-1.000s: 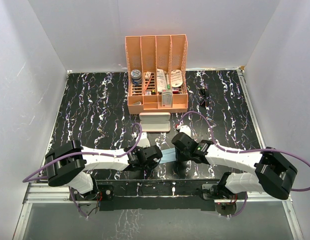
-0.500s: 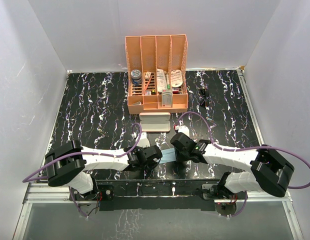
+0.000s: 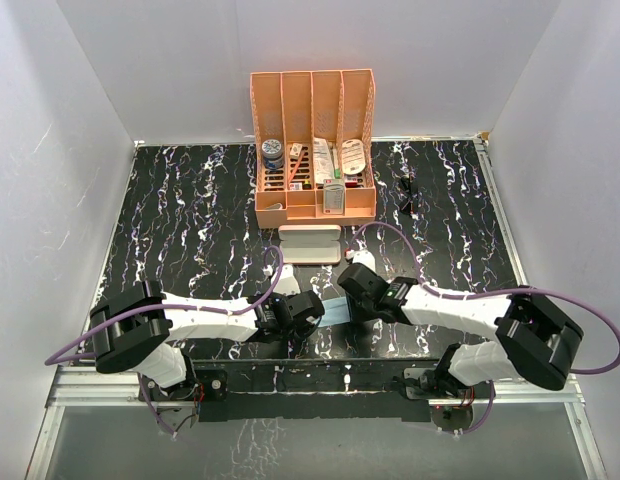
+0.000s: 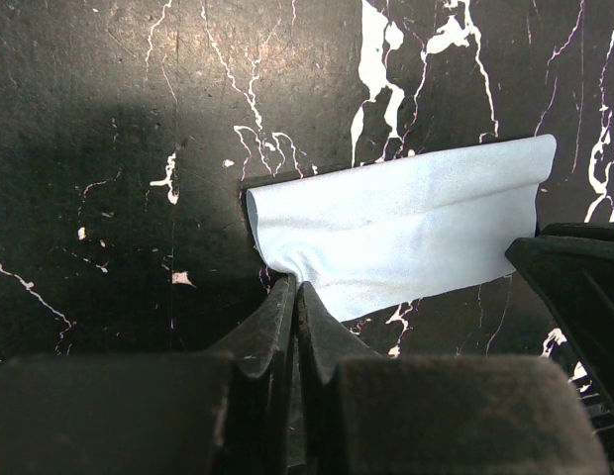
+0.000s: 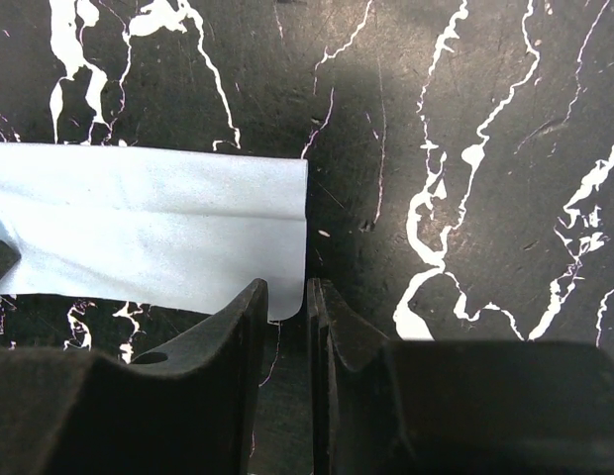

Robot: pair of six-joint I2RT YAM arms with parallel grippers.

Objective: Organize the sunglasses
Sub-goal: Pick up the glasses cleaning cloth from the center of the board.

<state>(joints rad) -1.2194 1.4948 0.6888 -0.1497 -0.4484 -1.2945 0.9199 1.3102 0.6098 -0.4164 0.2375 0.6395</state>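
Observation:
The sunglasses (image 3: 407, 193) lie folded on the black marbled table at the far right, apart from both grippers. A light blue cloth (image 3: 333, 310) lies folded between the grippers near the front edge. My left gripper (image 3: 308, 308) is shut on the cloth's left near corner (image 4: 295, 287), and the cloth (image 4: 406, 233) puckers at the pinch. My right gripper (image 5: 287, 292) stands at the cloth's right near corner (image 5: 277, 297) with a narrow gap between its jaws; the corner of the cloth (image 5: 149, 233) lies at that gap.
An open pink-rimmed glasses case (image 3: 309, 243) lies just behind the cloth. An orange desk organizer (image 3: 313, 150) with several items stands at the back centre. White walls enclose the table on three sides. The right gripper's body shows in the left wrist view (image 4: 574, 287).
My right gripper has crept a little to the left, closer to the cloth's right corner. The left gripper and the cloth have stayed put.

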